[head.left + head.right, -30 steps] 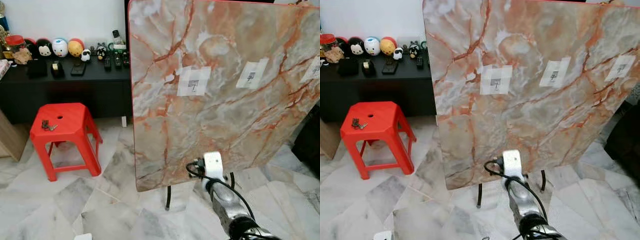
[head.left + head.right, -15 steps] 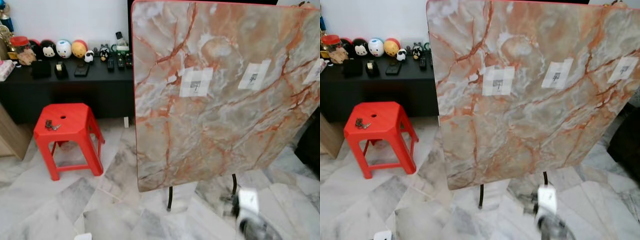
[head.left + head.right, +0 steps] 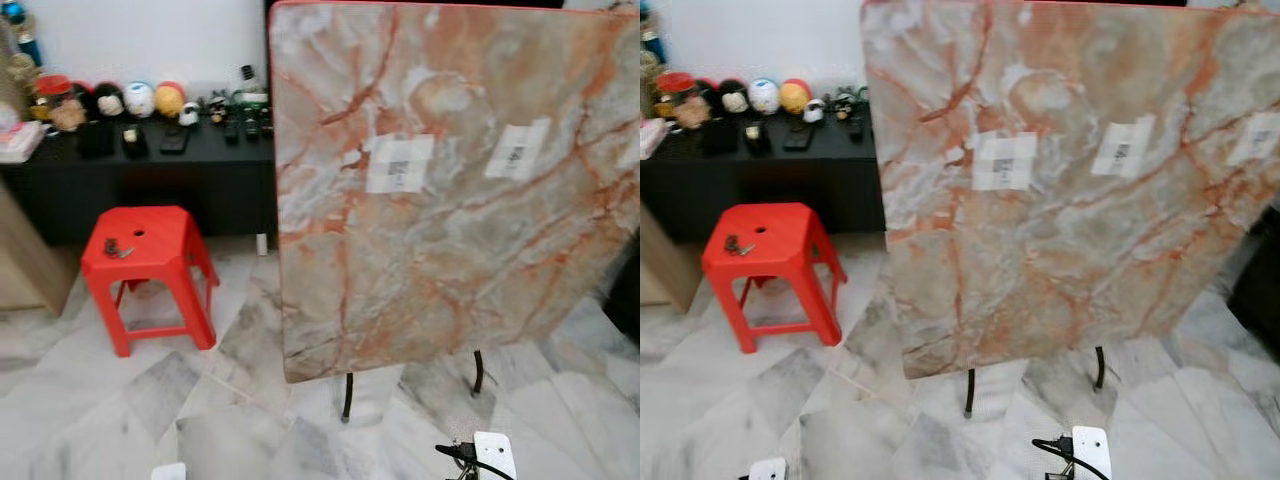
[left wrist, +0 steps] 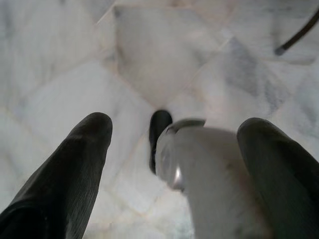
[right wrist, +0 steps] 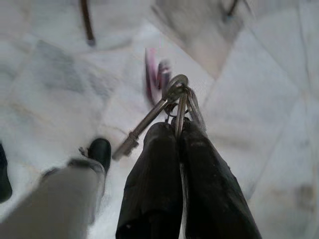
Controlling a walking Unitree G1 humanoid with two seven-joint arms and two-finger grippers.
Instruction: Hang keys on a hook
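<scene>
Shiny metal keys (image 5: 172,102), matt black fingers (image 5: 154,184), glossy red plastic stool (image 3: 145,250)

I can't read any text here. The marble board (image 3: 450,190) carries three white paper patches: one (image 3: 399,163) near centre, one (image 3: 516,151) toward 2 o'clock, and one (image 3: 1253,138) at the 3 o'clock edge. Each has a small dark printed mark, too blurred to tell. Items on the black desk (image 3: 130,165) at 10 o'clock are too small for labels. Keys (image 5: 172,102) pinched in my right hand (image 5: 180,130) show no legible stamp.
</scene>
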